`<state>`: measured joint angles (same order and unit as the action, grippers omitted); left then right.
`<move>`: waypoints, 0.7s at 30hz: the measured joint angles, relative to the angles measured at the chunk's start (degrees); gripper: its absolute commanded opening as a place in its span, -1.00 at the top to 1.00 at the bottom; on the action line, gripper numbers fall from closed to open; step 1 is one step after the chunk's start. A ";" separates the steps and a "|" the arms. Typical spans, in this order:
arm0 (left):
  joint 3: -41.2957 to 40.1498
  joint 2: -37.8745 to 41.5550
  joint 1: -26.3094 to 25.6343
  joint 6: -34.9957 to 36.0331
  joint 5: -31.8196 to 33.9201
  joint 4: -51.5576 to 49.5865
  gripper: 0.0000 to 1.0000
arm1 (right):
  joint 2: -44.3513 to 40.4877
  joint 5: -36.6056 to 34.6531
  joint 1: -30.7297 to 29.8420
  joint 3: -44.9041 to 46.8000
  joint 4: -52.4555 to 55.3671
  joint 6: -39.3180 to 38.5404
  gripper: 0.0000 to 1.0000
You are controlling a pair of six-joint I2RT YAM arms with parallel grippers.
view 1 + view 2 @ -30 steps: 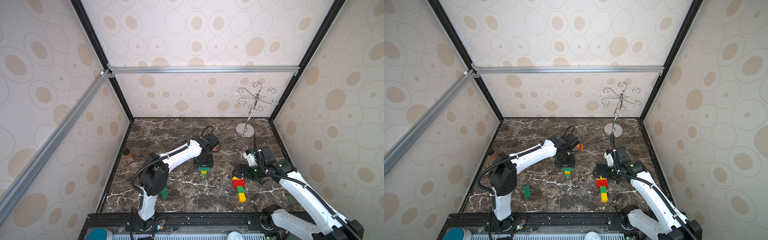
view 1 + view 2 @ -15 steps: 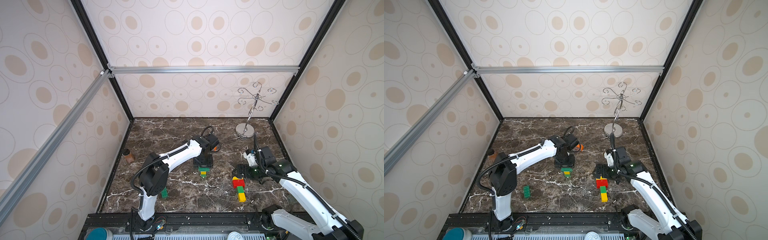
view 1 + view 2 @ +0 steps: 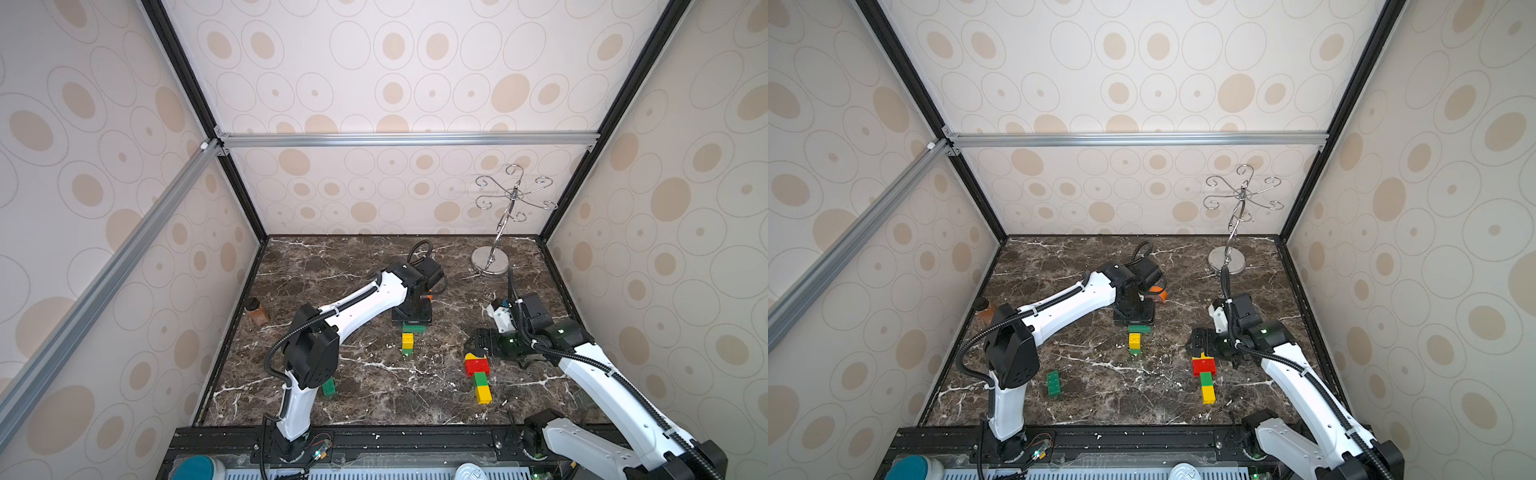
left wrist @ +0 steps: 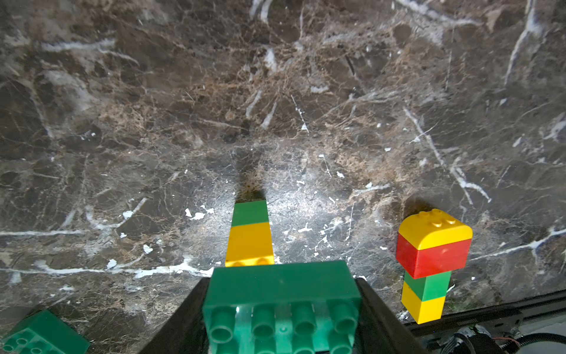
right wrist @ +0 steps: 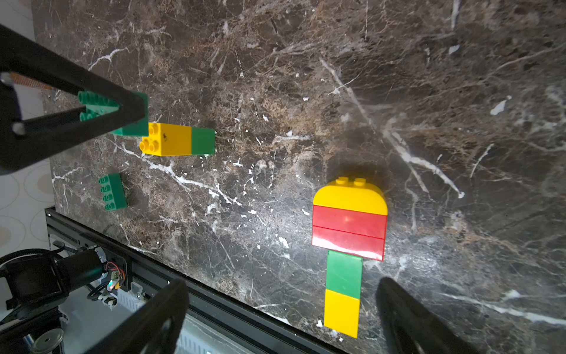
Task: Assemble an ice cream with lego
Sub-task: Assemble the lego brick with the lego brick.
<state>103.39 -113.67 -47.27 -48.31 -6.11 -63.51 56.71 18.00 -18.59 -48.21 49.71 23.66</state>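
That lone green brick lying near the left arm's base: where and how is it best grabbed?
Pinch the lone green brick across its narrow width, on its two long smooth sides, coming straight down from above. It seems to lie flat on the marble table, studs up, so those sides are flat, parallel and exposed.

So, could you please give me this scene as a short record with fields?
left jaws: shut on green oblong brick, at the studded end of the yellow-green stack
right jaws: open, empty
dome-topped stack: lying on table; yellow dome, red, green, yellow
loose green brick: flat, front left
brown jar: by left wall
hook stand: back right corner
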 measured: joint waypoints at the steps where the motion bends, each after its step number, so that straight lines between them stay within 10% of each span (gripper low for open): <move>1: -0.13 0.00 -0.02 0.00 -0.07 -0.11 0.00 | 0.00 0.00 0.00 0.00 0.00 -0.02 -0.97; 21: -5.70 0.55 -0.04 -0.02 -1.84 0.48 0.02 | 0.07 0.00 0.02 0.00 0.00 -0.20 -0.97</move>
<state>97.69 -113.12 -47.31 -48.34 -7.94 -63.02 56.77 18.00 -18.57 -48.21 49.71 23.46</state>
